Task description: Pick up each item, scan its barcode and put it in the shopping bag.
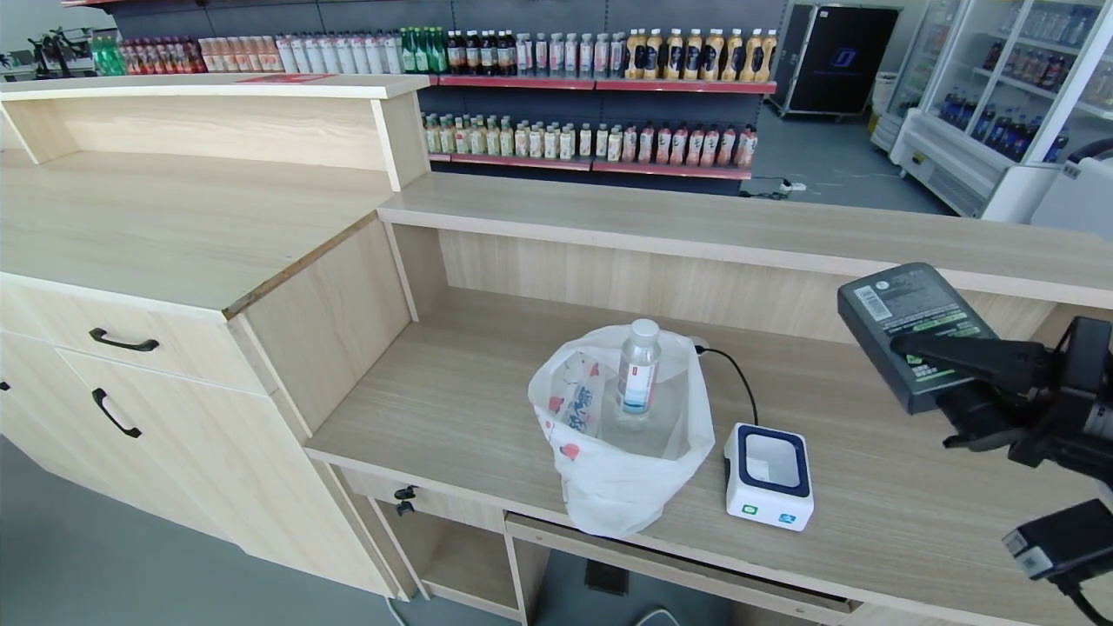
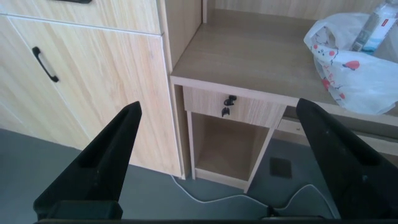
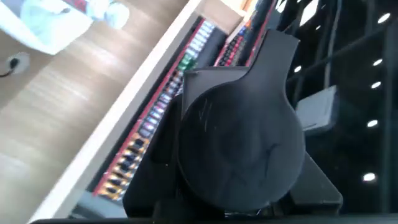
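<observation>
My right gripper (image 1: 935, 356) is shut on a dark grey box (image 1: 909, 329) with a white barcode label, held tilted in the air at the right, above and to the right of the scanner (image 1: 769, 476). The same dark grey box (image 3: 239, 149) sits close against the right wrist view. The white shopping bag (image 1: 613, 452) stands open at the counter's front, with a clear water bottle (image 1: 639, 367) upright inside it. My left gripper (image 2: 217, 162) hangs open below the counter's left corner, over the floor, nothing between its fingers (image 2: 93, 168). The shopping bag (image 2: 351, 62) shows far off there.
The scanner's black cable (image 1: 735, 369) runs back behind the bag. A raised counter ledge (image 1: 696, 222) backs the work surface; a taller cabinet with drawers (image 1: 130, 348) stands to the left. Drink shelves (image 1: 591, 87) line the room behind.
</observation>
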